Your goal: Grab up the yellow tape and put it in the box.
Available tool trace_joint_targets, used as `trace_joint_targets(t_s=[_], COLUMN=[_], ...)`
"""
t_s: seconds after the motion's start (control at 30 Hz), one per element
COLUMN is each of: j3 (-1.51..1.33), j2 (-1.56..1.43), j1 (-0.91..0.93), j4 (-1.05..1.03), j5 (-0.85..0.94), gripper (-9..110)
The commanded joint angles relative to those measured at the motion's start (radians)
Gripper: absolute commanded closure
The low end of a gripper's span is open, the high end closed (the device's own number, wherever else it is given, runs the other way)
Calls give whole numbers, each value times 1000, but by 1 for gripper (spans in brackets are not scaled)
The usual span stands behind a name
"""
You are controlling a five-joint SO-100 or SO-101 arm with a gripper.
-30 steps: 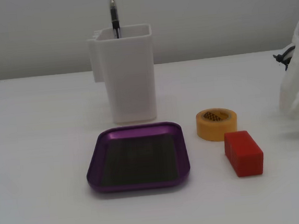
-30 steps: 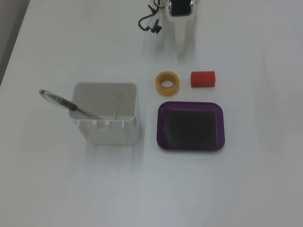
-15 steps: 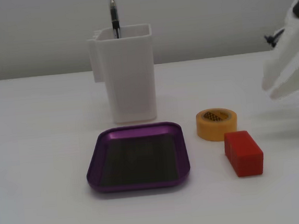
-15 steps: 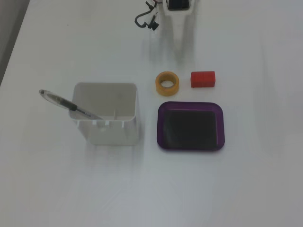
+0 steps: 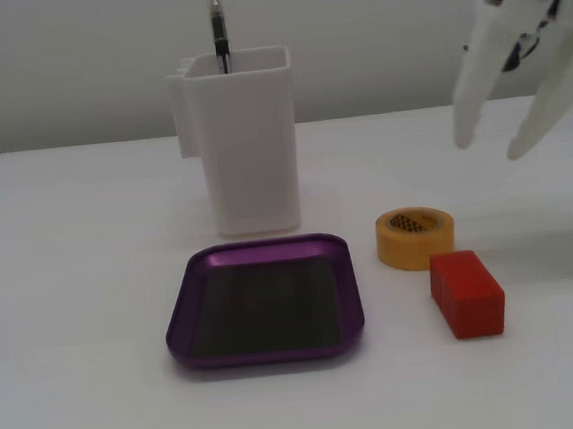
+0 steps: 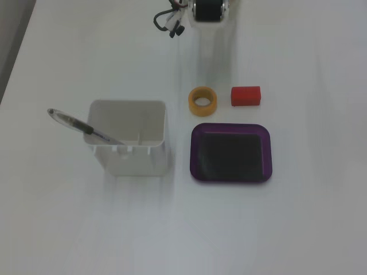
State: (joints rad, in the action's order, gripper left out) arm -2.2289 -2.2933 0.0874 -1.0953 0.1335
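Note:
The yellow tape lies flat on the white table, just right of the box's far right corner and touching nothing. It also shows in a fixed view from above, above the box. The box is a shallow purple tray with a dark inside, and it is empty; its rim shows from above too. My gripper hangs in the air at the top right, above and to the right of the tape. Its white fingers are spread open and hold nothing. From above, only the arm's dark motor is distinct.
A red block lies just right of the tape and shows from above as well. A tall white square container with a pen in it stands behind the tray.

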Motion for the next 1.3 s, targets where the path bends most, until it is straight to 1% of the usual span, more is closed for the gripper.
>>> trace_joint_targets(t_s=[0.0, 0.2, 0.5, 0.97, 1.03, 1.13, 1.17, 1.2, 1.27], j3=[190, 318, 304, 302, 302, 316, 318, 319, 331], j2=[207, 400, 492, 672, 687, 684, 676, 663, 607], j1=[8, 8, 9, 11, 11, 9, 9, 8, 6], j4=[-61, -71, -57, 61, 66, 60, 52, 49, 49], j5=[5, 6, 8, 8, 8, -3, -5, -5, -5], gripper=[83, 83, 83, 84, 87, 100, 103, 102, 102])
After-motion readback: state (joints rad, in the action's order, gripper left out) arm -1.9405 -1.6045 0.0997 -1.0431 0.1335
